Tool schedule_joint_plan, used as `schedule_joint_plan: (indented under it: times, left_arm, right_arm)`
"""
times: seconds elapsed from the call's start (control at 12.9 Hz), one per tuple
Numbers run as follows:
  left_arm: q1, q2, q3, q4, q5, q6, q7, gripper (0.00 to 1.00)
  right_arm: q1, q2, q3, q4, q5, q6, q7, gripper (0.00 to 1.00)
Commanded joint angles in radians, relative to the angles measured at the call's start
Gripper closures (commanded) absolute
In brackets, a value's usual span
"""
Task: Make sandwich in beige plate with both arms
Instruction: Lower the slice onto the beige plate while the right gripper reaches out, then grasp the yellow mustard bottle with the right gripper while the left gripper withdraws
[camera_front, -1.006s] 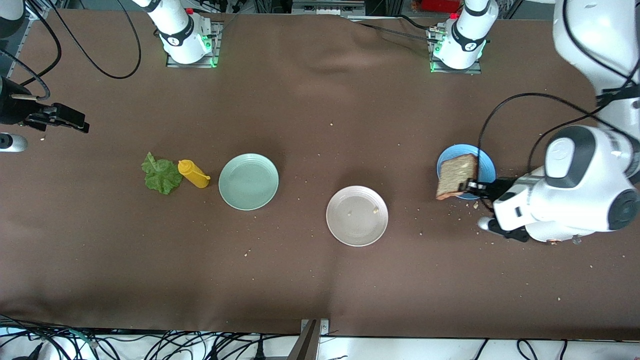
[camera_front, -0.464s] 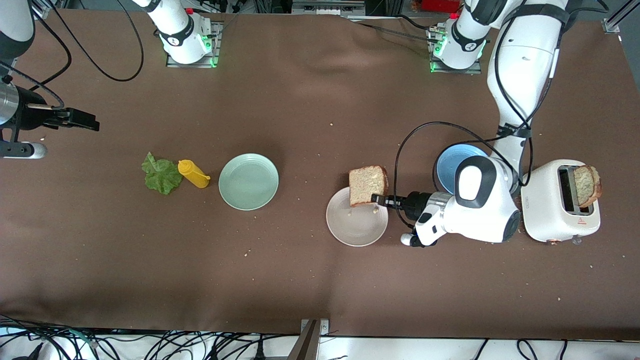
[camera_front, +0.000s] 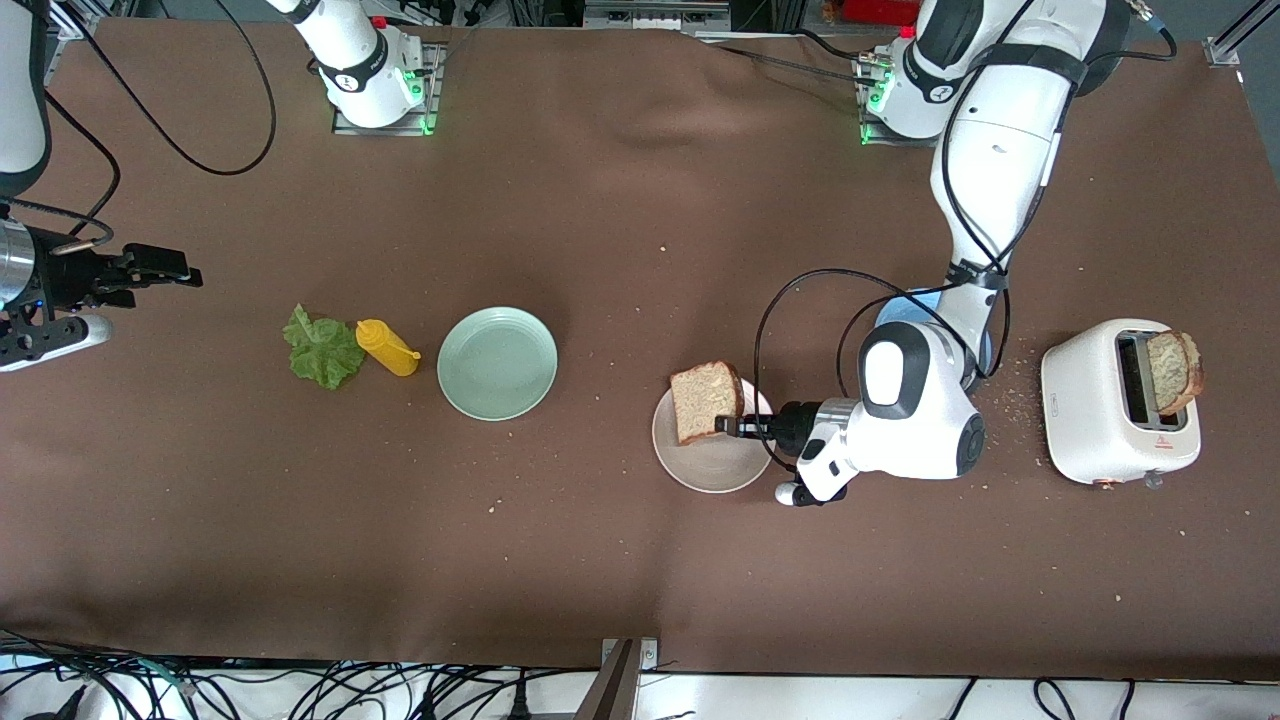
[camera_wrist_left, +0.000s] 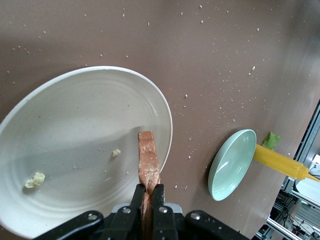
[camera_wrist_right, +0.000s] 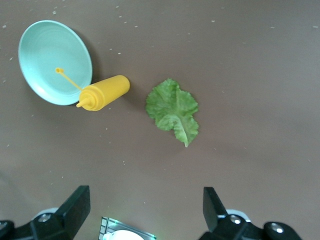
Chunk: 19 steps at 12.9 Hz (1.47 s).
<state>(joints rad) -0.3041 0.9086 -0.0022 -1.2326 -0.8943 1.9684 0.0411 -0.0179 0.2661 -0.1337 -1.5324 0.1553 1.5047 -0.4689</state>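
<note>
- Front view: the left gripper (camera_front: 722, 424) is hanging over the beige plate (camera_front: 712, 470), its fingers clamped on one edge of a bread slice (camera_front: 705, 401) that is tilted above the plate's farther rim. The blue plate (camera_front: 893, 308) is showing only partly past the left arm, farther from the camera than the beige plate. A white toaster (camera_front: 1100, 410) is sitting toward the left arm's end of the table, with a second bread slice (camera_front: 1172, 370) sticking out of its slot.
- Front view, the right arm's end: the right gripper (camera_front: 165, 268) is waiting in the air, jaws spread wide and holding nothing. A lettuce leaf (camera_front: 320, 349), a yellow squeeze bottle (camera_front: 386, 348) and a mint-green plate (camera_front: 497, 362) are lying in a row near it.
- Left wrist view: the fingers (camera_wrist_left: 159, 200) are pinching the bread slice (camera_wrist_left: 148, 162) edge-on over the beige plate (camera_wrist_left: 65, 130), which is carrying a few crumbs.
- Right wrist view: the lettuce leaf (camera_wrist_right: 173, 110) is lying flat beside the yellow squeeze bottle (camera_wrist_right: 103, 92), whose nozzle is near the mint-green plate (camera_wrist_right: 52, 55).
</note>
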Motion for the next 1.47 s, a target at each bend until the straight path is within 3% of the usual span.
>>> schedule_joint_plan:
  times: [0.0,0.08,0.39,0.7,1.01,1.16,1.39]
  left_arm:
    - [-0.004,0.012,0.011,0.019,-0.029,0.009,-0.001,0.57]
    - [-0.007,0.015,0.011,0.019,-0.017,0.010,0.005,0.01]
    - [-0.006,0.006,0.028,0.019,0.030,0.009,0.000,0.00]
    - [0.005,-0.010,0.105,0.021,0.116,0.006,0.000,0.00]
    - [0.061,-0.089,0.174,0.019,0.315,-0.034,-0.003,0.00]
    - [0.111,-0.131,0.174,0.025,0.421,-0.133,-0.003,0.00]
    - [0.157,-0.224,0.174,0.024,0.613,-0.258,-0.001,0.00]
  right_arm:
    - [-0.040,0.022,0.003,-0.055,0.091,0.058,-0.227,0.00]
    - [-0.056,0.030,0.003,-0.077,0.145,0.084,-0.328,0.00]
    - [-0.073,0.061,0.002,-0.167,0.311,0.169,-0.730,0.00]
    - [-0.082,0.182,0.003,-0.175,0.476,0.160,-1.164,0.00]
    - [-0.102,0.278,0.003,-0.193,0.602,0.143,-1.506,0.00]
    - [-0.111,0.347,0.003,-0.195,0.715,0.094,-1.679,0.01]
    - [-0.112,0.409,0.008,-0.213,0.793,0.086,-1.864,0.01]
